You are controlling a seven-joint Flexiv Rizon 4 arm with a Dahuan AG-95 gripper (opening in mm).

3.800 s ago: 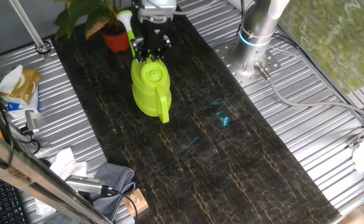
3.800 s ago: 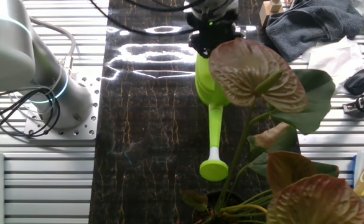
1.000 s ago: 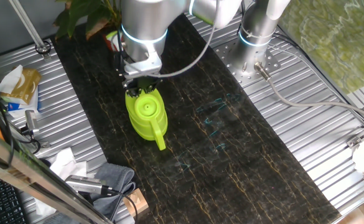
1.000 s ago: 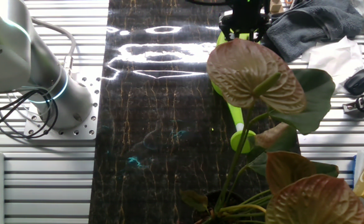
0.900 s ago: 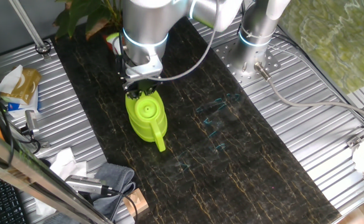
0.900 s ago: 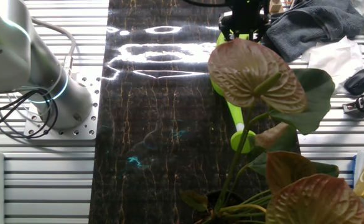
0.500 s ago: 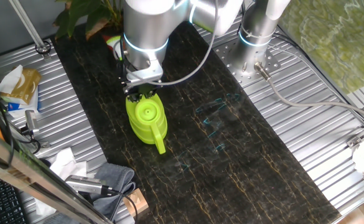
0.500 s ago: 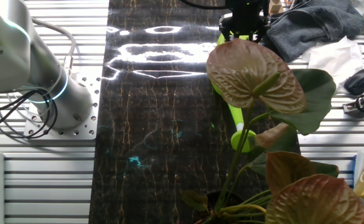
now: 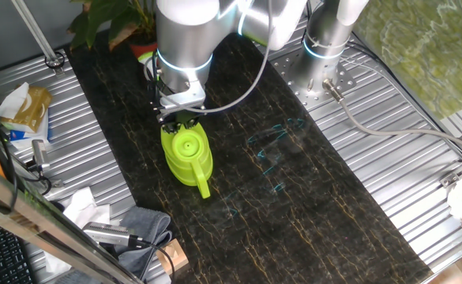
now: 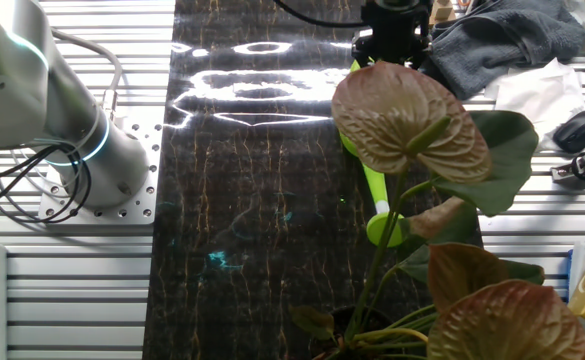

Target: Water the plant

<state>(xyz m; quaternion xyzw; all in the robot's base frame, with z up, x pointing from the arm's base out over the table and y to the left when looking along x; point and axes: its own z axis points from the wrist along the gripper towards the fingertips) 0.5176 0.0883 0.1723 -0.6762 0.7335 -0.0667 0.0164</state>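
One fixed view: gripper clamped on the watering can, plant at the table's far end. Spout's close to leaves, so swinging could snag them.

plant: pot hidden behind arm | pincer: jaws closed on can
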